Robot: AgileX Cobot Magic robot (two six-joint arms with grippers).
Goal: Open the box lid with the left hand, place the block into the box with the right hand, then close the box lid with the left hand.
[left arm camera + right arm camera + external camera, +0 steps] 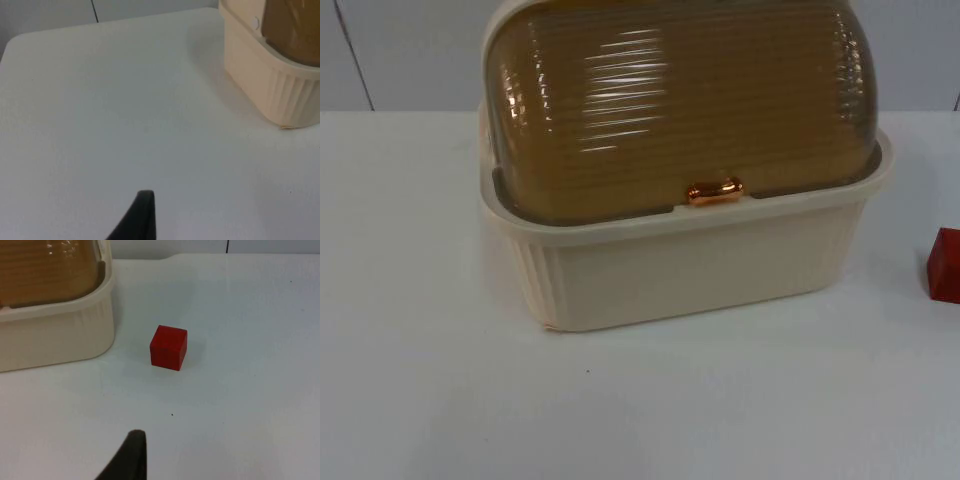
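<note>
white table (420, 380), grey wall (410, 50); box (700, 270) lidded; finger state of both grippers unclear.

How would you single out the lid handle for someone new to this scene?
Start at the cream box in the middle of the white table. Its ribbed amber lid is shut, and at the middle of the lid's front edge sits the handle. It is the only shiny copper knob, small and horizontal.

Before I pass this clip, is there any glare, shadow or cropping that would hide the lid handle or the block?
Top view: white streaks glare on the ribbed amber lid, but the copper handle reads clearly; the red block is cut by the frame edge. Right wrist view: block whole, with a soft shadow. Left wrist view: cream box casts a faint shadow.
</note>
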